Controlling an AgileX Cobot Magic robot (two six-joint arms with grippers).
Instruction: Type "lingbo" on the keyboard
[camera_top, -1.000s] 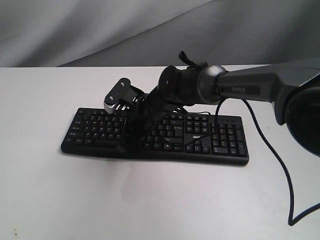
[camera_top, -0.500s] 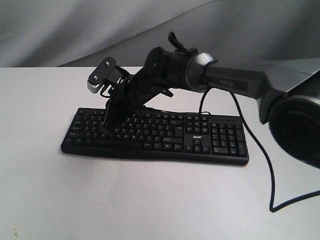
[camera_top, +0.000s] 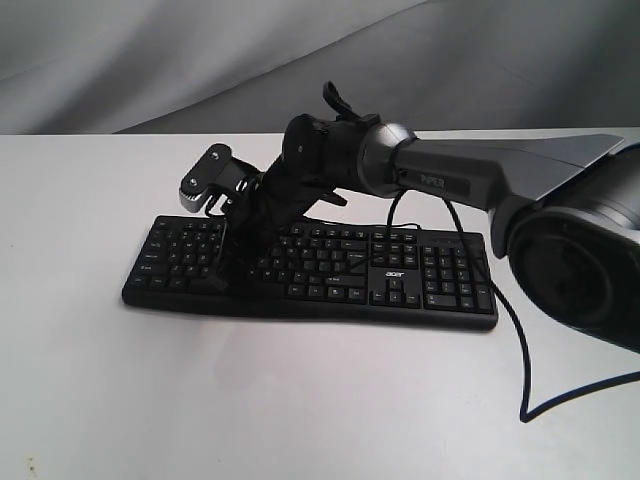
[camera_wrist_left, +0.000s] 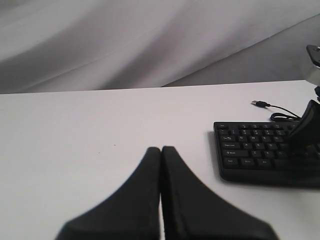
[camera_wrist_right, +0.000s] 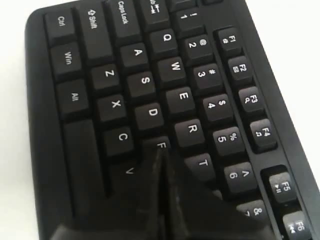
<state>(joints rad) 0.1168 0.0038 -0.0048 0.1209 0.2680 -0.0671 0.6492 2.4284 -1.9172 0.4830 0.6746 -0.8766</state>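
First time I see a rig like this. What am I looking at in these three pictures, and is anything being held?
It is a robot with two arms. The outside camera shows a white table with a black keyboard and the right arm reaching over it. The other two cameras sit on the wrists. The right one looks down the shut right fingers, tips by the F key. The left fingers, also shut, are over bare table beside the keyboard. Nothing is held.

"Ctrl", "Shift", "Caps Lock", "Win", "Alt" on keyboard keys
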